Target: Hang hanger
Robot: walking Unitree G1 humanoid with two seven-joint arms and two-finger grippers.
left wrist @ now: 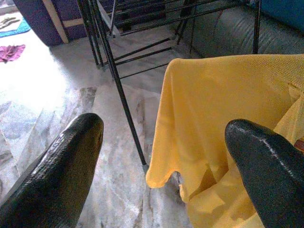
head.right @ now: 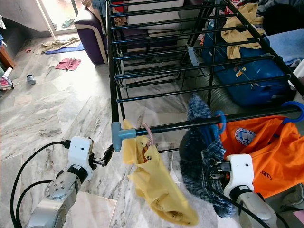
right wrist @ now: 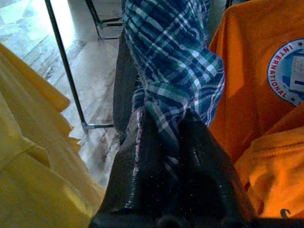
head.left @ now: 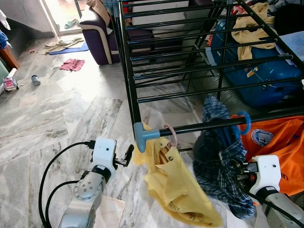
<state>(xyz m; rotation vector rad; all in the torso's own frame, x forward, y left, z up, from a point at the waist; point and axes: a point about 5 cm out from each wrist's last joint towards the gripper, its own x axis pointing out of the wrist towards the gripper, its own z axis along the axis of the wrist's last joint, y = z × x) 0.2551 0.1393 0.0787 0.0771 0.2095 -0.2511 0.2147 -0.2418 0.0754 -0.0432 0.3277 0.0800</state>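
Hanger (head.left: 244,121), blue, hooked over our drying rack's front rail (head.left: 199,126), carried a plaid shirt (head.left: 219,156). Our right gripper (right wrist: 164,142) clenched that shirt's cloth. Our left gripper (left wrist: 164,156) stood released just beside a yellow shirt (head.left: 173,183) on a pink hanger (head.left: 172,133).

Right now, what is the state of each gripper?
Left gripper: open, holding nothing, beside the yellow shirt.
Right gripper: shut on the plaid shirt.
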